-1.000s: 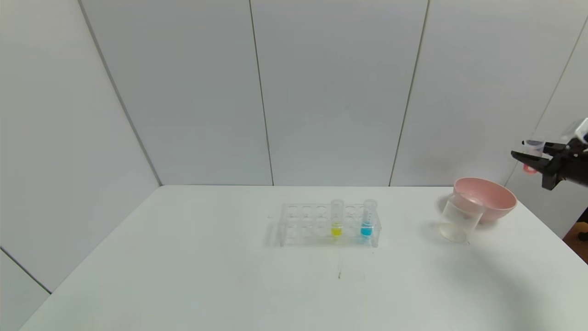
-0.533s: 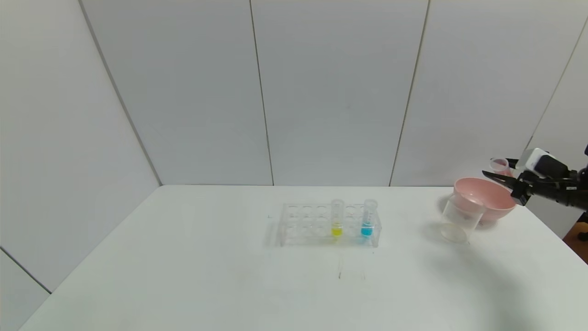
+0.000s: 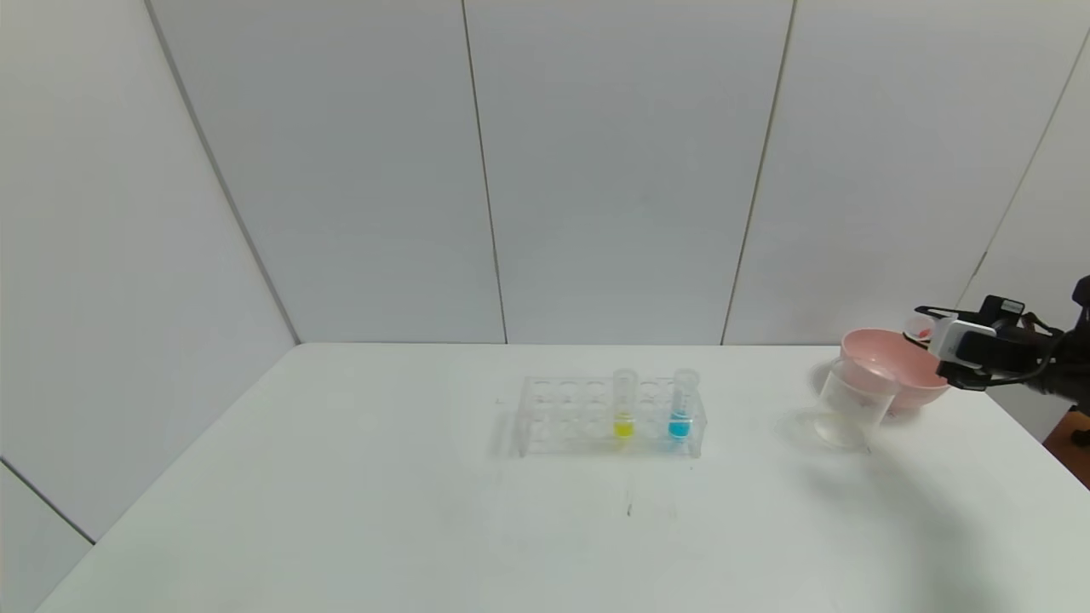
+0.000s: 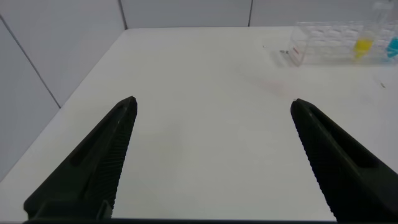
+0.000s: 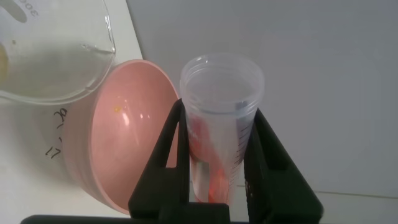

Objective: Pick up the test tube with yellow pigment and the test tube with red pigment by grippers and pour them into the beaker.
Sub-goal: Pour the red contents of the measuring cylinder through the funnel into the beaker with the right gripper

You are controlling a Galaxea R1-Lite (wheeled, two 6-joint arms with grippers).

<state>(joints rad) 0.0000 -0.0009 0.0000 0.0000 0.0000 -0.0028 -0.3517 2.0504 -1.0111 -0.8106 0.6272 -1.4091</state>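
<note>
My right gripper (image 3: 928, 328) is at the far right, above the pink bowl, shut on the test tube with red pigment (image 5: 221, 124). The tube lies tilted over, its open mouth (image 3: 918, 323) toward the beaker, with red-orange liquid streaked along its inside. The clear beaker (image 3: 854, 400) stands just left of the bowl; its rim also shows in the right wrist view (image 5: 56, 56). The test tube with yellow pigment (image 3: 624, 404) stands upright in the clear rack (image 3: 562, 417). My left gripper (image 4: 211, 112) is open and empty over the table's left side, far from the rack.
A pink bowl (image 3: 886, 362) sits behind and right of the beaker, close to the table's right edge. A tube with blue liquid (image 3: 681, 404) stands in the rack right of the yellow one. The rack also shows far off in the left wrist view (image 4: 323, 46).
My right gripper has come down and leftward from high at the right to just above the pink bowl, and has turned so the red tube now lies tilted toward the beaker.
</note>
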